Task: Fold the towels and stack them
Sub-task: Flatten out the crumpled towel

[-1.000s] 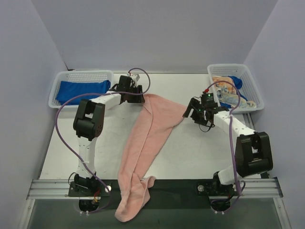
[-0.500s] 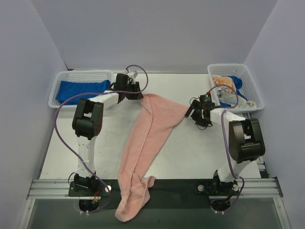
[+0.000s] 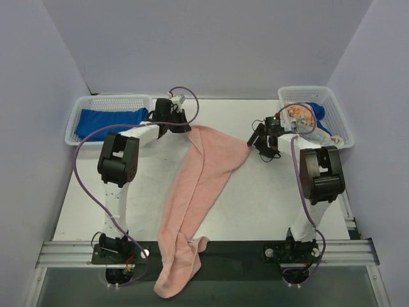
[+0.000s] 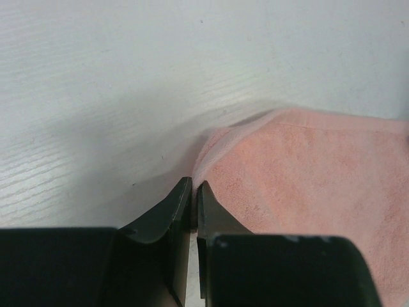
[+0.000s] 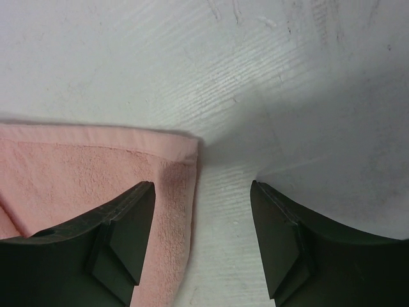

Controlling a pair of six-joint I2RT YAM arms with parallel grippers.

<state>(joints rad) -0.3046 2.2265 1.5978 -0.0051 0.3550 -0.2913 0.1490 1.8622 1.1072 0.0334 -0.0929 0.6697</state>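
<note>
A long salmon-pink towel (image 3: pixel 198 179) lies crumpled down the middle of the table, its near end hanging over the front rail. My left gripper (image 3: pixel 185 128) is at the towel's far left corner. In the left wrist view its jaws (image 4: pixel 193 185) are pinched together on the edge of the pink towel (image 4: pixel 307 173). My right gripper (image 3: pixel 255 144) is at the far right corner and stands open (image 5: pixel 203 188). One of its fingers is above the pink towel (image 5: pixel 77 173), the other above bare table.
A white mesh basket (image 3: pixel 80 102) at the back left holds a royal-blue towel (image 3: pixel 108 121). Another basket (image 3: pixel 339 109) at the back right holds a white towel with orange print (image 3: pixel 299 115) and a blue one (image 3: pixel 317 111). The dark front rail (image 3: pixel 243 252) spans the near edge.
My left gripper has closed on the towel's far left corner. My right gripper has moved back and left to the towel's far right corner, jaws a little narrower.
</note>
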